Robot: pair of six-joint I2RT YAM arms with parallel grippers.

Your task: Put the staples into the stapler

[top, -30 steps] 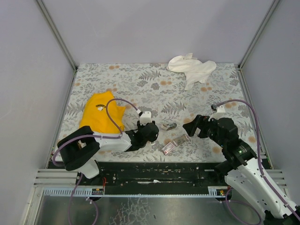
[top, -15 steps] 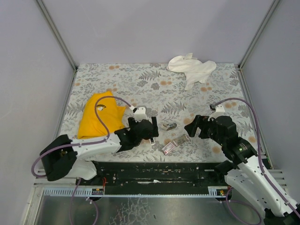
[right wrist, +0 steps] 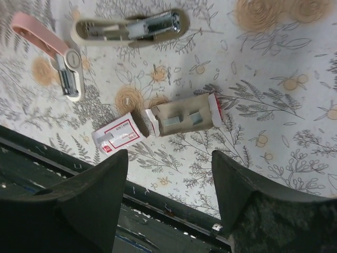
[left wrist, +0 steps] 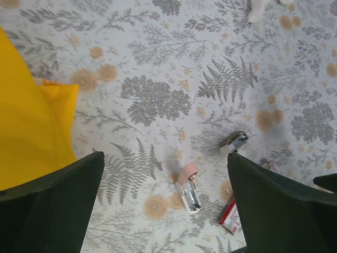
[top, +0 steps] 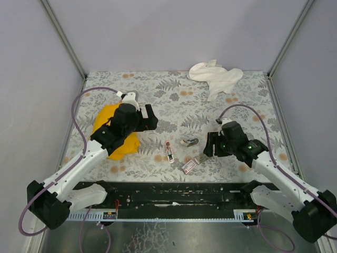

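Note:
The pink stapler point(top: 169, 151) lies hinged open on the patterned table, its silvery channel point(left wrist: 190, 196) facing up. The staples' box is slid apart. Its white-and-red sleeve point(right wrist: 118, 136) lies next to the grey-brown tray point(right wrist: 184, 117), which holds two short silvery strips. My left gripper point(top: 149, 117) hangs open and empty high over the table beside the yellow cloth, well back from the stapler point(left wrist: 188, 185). My right gripper point(right wrist: 168, 184) is open and empty. It hovers just to the right of the tray, touching nothing.
A pale beige block point(right wrist: 131, 27) with a metal insert lies just beyond the box, right of the stapler. A yellow cloth point(top: 113, 132) lies at the left, a white cloth point(top: 216, 76) at the back right. A black rail point(right wrist: 158, 221) runs along the table's near edge.
My left gripper opened, left the stapler lying on the table, and rose back and to the left toward the yellow cloth. My right gripper came down toward the staples' tray and its jaws narrowed somewhat.

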